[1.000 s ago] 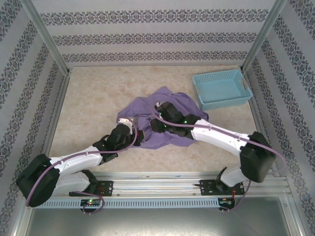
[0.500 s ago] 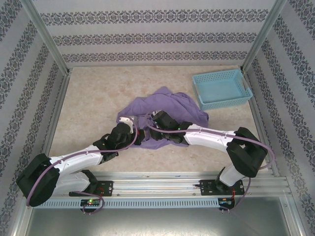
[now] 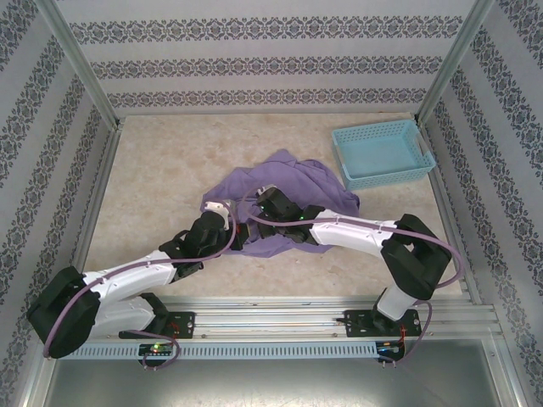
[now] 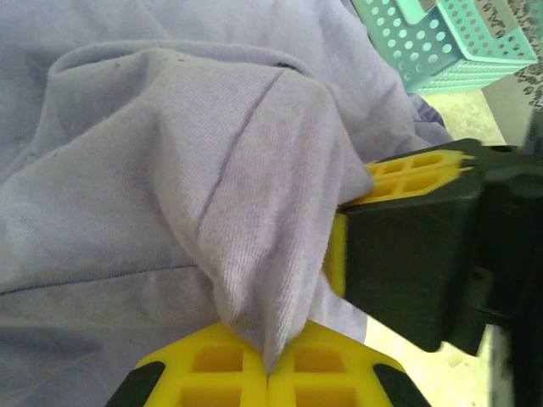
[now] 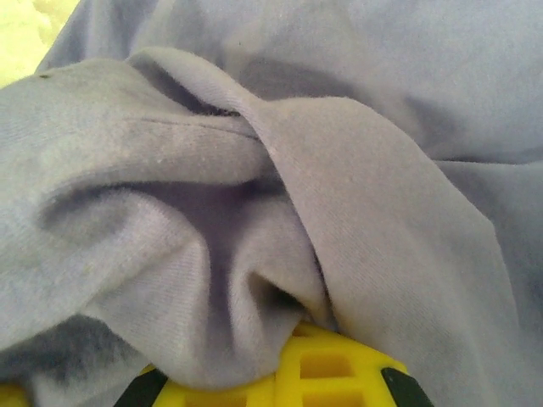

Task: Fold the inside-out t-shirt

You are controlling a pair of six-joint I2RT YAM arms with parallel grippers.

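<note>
The pale stone-patterned bench [image 3: 170, 161] fills the floor of the wallpapered booth. On it, a little right of the middle, the lavender inside-out t-shirt [image 3: 293, 180] lies crumpled in a loose heap. Just beyond its far right corner stands a light blue lattice basket [image 3: 386, 180].

The left arm [image 3: 136, 275] runs low from its base, elbow swung out to the near left corner. Its forearm reaches diagonally up to the shirt's near left edge. The right arm [image 3: 352, 231] folds at a raised elbow near the right of the bench. Its forearm stretches leftward, nearly level, across the shirt's near edge, so the two wrists come close together.

The left tool [image 4: 268, 373] has its yellow fingertips pressed together, pinching a peaked fold of the purple cloth. In the left wrist view the right arm's black and yellow tool sits just to the right of that fold, against the fabric. The right tool [image 5: 284, 377] is likewise pressed together, with a bunched ridge of the shirt pinched at its yellow tips.
</note>
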